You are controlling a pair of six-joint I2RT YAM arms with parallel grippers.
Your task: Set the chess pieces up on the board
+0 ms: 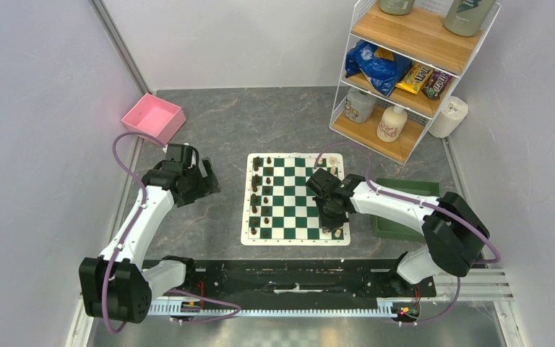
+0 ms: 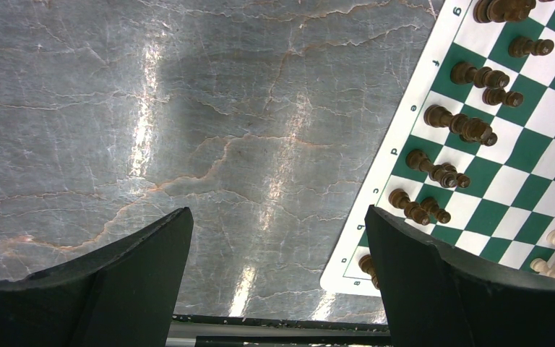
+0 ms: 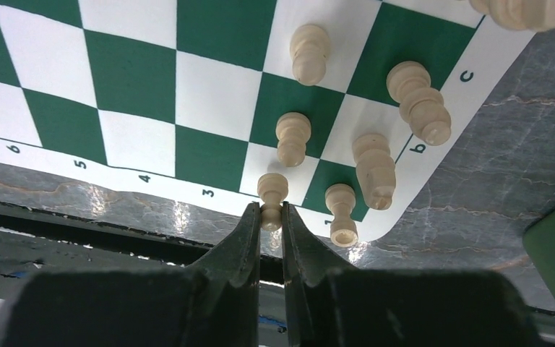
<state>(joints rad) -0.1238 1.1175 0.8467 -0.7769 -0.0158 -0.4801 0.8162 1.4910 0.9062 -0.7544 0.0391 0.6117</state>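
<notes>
Board (image 3: 115, 172) border: numbers 6, 5, 4, 3; letters b, c.

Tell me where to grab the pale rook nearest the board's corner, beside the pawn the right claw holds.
Probably its narrow waist, between flat, rimmed top and flared base: the rook is slimmest there. Come from the board's border side; a taller pale piece crowds the other side. The right claw grips the neighbouring pawn.

Grey marbled table (image 1: 224, 123) carried board (image 1: 293, 241) at centre, pink bin (image 1: 153, 117) far left, green tray (image 1: 405, 186) near board's right edge, wire shelf rack (image 1: 368, 134) far right, paper roll (image 1: 449, 116) beside rack.
</notes>
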